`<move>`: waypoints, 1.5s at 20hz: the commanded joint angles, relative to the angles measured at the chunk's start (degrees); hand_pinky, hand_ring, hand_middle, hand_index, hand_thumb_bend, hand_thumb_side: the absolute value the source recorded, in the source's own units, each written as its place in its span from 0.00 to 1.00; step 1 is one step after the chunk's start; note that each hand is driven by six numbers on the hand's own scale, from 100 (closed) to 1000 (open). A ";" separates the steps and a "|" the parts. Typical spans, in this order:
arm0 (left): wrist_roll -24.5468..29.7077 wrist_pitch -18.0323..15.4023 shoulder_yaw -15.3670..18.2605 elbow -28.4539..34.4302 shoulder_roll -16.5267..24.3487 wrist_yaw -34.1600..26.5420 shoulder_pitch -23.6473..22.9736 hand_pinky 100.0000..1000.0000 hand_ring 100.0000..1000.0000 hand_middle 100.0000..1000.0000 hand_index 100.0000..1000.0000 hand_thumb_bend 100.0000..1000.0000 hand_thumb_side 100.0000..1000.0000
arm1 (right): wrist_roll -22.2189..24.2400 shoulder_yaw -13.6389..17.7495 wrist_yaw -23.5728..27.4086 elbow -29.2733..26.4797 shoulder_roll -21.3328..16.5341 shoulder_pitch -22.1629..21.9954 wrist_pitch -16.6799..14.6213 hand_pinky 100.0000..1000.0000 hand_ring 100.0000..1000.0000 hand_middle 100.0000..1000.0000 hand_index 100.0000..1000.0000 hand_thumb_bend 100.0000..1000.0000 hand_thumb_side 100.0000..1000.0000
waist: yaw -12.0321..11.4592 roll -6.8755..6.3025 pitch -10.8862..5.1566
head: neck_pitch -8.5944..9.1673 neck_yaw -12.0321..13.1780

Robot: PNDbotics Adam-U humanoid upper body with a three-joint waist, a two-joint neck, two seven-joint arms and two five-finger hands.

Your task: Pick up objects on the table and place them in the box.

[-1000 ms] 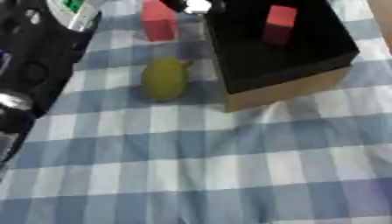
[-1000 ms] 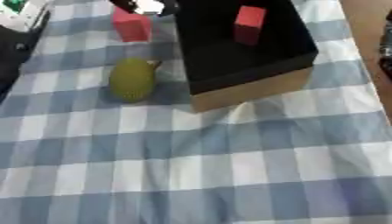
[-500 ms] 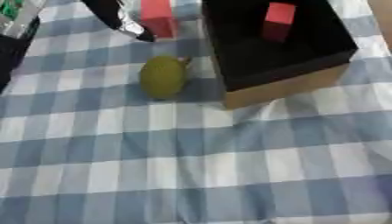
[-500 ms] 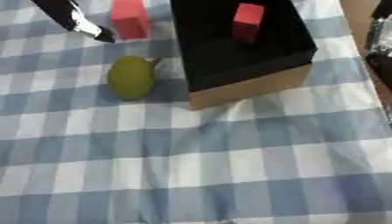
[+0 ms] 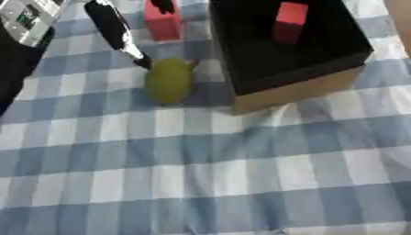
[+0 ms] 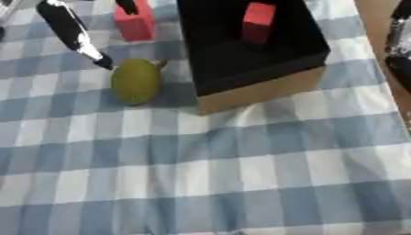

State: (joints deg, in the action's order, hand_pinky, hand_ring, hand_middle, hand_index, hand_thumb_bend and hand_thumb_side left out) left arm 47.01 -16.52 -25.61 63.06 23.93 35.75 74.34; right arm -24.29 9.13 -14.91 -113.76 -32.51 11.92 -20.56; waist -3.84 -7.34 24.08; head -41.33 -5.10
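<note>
Likely a staged test bench rather than a lived-in room: a blue-and-white checked cloth (image 5: 201, 183) covers the table to every visible edge, bearing only an open black-lined cardboard box (image 5: 297, 87), a plain red block (image 6: 132, 23) and an olive-green fruit (image 6: 135, 82).

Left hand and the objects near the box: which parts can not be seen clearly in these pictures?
- Left hand: only dark fingers reaching toward the green fruit; the top edge cuts off the palm, and touch is unclear.
- Red block on the cloth: its top is cut by the edge and partly hidden by a dark finger.
- Red block in the box: blurred, its base lost against the dark inside of the box.
- Right arm: only a dark sliver at the right eye view's edge.
</note>
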 commanded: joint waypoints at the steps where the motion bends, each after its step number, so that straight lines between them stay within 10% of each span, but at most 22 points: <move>1: 4.15 -2.78 -0.16 -0.35 -0.01 -0.93 1.68 0.90 0.85 0.74 0.87 0.63 0.33 | 0.03 0.20 0.53 -0.83 -0.83 0.55 0.28 0.87 1.00 0.40 0.84 0.00 0.41 | 0.14 -0.53 -1.89 | -0.09 0.36; 12: 4.50 -4.00 -0.56 -5.42 -4.14 4.17 1.42 0.89 0.84 0.74 0.89 0.60 0.29 | 0.27 0.01 1.07 -0.83 -0.21 1.19 0.62 0.88 1.00 0.40 0.84 0.00 0.41 | 1.20 -0.99 -1.33 | 0.45 1.16; 18: 4.44 -3.51 -1.08 -7.79 -6.01 4.13 0.67 0.83 0.78 0.67 0.83 0.33 0.05 | 0.54 -0.04 1.34 -0.83 0.19 1.30 0.97 0.88 1.00 0.40 0.84 0.00 0.41 | 1.62 -1.07 -1.12 | 0.41 1.31; 30: 1.45 2.82 -0.96 0.83 -2.62 4.04 0.71 0.67 0.60 0.48 0.44 0.07 0.00 | 0.01 0.15 1.31 -0.83 -0.08 0.46 1.74 0.88 1.00 0.40 0.84 0.00 0.41 | 0.84 -0.89 -1.88 | -0.10 0.89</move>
State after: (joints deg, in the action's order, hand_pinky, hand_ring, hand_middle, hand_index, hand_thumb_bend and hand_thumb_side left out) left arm 48.29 -13.92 -27.08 62.01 19.27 40.33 74.15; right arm -24.11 8.80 -13.94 -113.76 -31.52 12.08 -19.00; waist -2.90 -7.99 24.08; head -41.30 -4.15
